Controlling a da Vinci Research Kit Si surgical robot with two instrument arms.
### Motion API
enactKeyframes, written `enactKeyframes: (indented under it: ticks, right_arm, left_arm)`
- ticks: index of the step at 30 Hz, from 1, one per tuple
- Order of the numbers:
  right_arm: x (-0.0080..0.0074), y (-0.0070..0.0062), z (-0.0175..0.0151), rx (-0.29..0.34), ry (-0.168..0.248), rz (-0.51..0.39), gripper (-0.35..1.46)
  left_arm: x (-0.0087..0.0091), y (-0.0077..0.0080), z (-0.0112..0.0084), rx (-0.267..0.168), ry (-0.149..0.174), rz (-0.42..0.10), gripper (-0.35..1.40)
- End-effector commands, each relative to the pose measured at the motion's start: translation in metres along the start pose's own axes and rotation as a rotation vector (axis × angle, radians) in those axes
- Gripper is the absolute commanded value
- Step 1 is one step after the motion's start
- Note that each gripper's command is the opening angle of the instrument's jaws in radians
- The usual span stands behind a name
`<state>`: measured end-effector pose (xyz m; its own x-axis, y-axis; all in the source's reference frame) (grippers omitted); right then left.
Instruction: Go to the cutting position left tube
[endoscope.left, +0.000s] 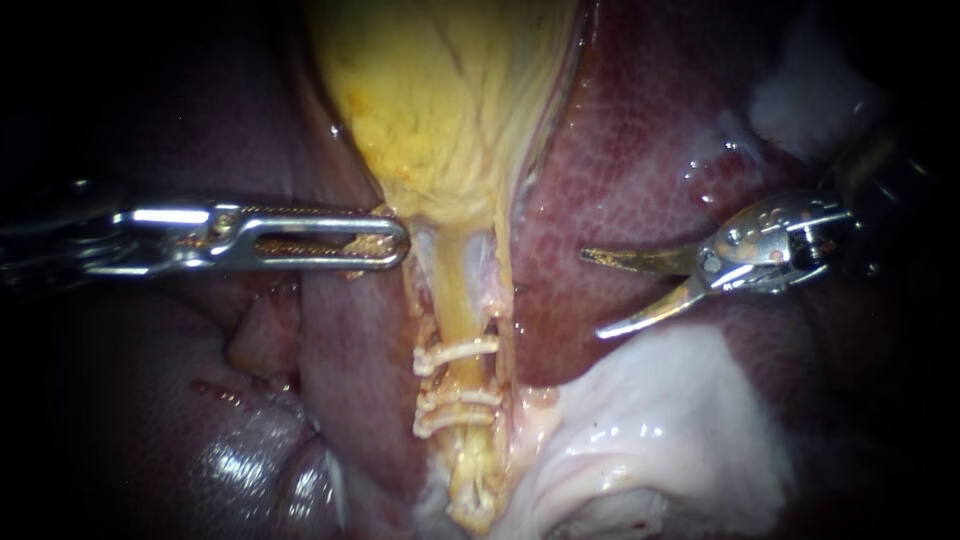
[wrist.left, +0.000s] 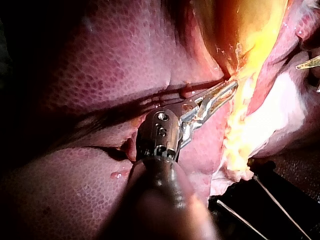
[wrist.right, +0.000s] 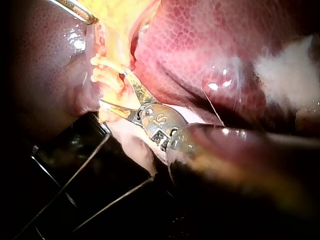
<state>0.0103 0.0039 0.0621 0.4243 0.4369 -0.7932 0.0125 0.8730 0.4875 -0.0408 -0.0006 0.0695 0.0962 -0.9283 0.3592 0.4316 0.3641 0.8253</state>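
Observation:
The yellow gallbladder (endoscope.left: 440, 100) narrows downward into a yellow left tube (endoscope.left: 452, 310) with a paler tube (endoscope.left: 498, 285) just right of it. Pale clips (endoscope.left: 457, 352) cross the tubes, more of them lower (endoscope.left: 458, 410). My left instrument (endoscope.left: 392, 240) comes in level, its slotted jaws shut on the gallbladder's neck edge (wrist.left: 227, 89). My right instrument (endoscope.left: 592, 294) has curved blades that stand open over the liver, well to the right of the tubes. In the right wrist view these blades (wrist.right: 114, 86) gape just short of the clips (wrist.right: 102, 70).
Dark red liver (endoscope.left: 650, 150) lies behind and to the right. White fatty tissue (endoscope.left: 680, 400) fills the lower right. A glistening lobe (endoscope.left: 230, 460) sits lower left. A black holder with thin wires (wrist.left: 260, 210) lies below the tissue.

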Motion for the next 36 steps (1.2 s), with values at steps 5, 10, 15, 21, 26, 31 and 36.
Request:
enactKeyframes:
  ticks: [5, 10, 15, 21, 26, 31, 36]
  right_arm:
    - [0.0, 0.0, 0.0, 0.0, 0.0, 0.0, 1.43]
    - [-0.0002, 0.0, 0.0004, -0.002, 0.0, -0.001, 1.43]
    - [-0.0007, -0.0001, 0.0012, -0.003, 0.0, -0.004, 1.43]
    - [-0.0009, -0.0003, 0.002, 0.003, 0.001, -0.007, 1.43]
    - [-0.0009, -0.0004, 0.0024, 0.01, 0.002, -0.007, 1.43]
    - [-0.001, -0.0004, 0.0029, 0.011, 0.003, -0.014, 1.43]
    - [-0.0014, -0.0008, 0.0042, 0.027, 0.006, -0.001, 1.43]
  left_arm:
    - [-0.0001, -0.0001, -0.0004, -0.001, 0.0, 0.0, -0.35]
    - [-0.0006, -0.0008, -0.0018, -0.003, 0.0, -0.004, -0.35]
    - [-0.0018, -0.0014, -0.0032, -0.01, -0.001, -0.006, -0.35]
    - [-0.0031, -0.0013, -0.0053, -0.024, -0.014, -0.002, -0.35]
    - [-0.0038, -0.0009, -0.0068, -0.031, -0.025, -0.001, -0.35]
    - [-0.0037, -0.0008, -0.0073, -0.032, -0.025, -0.001, -0.35]
    - [-0.0036, -0.0008, -0.0075, -0.035, -0.026, -0.001, -0.35]
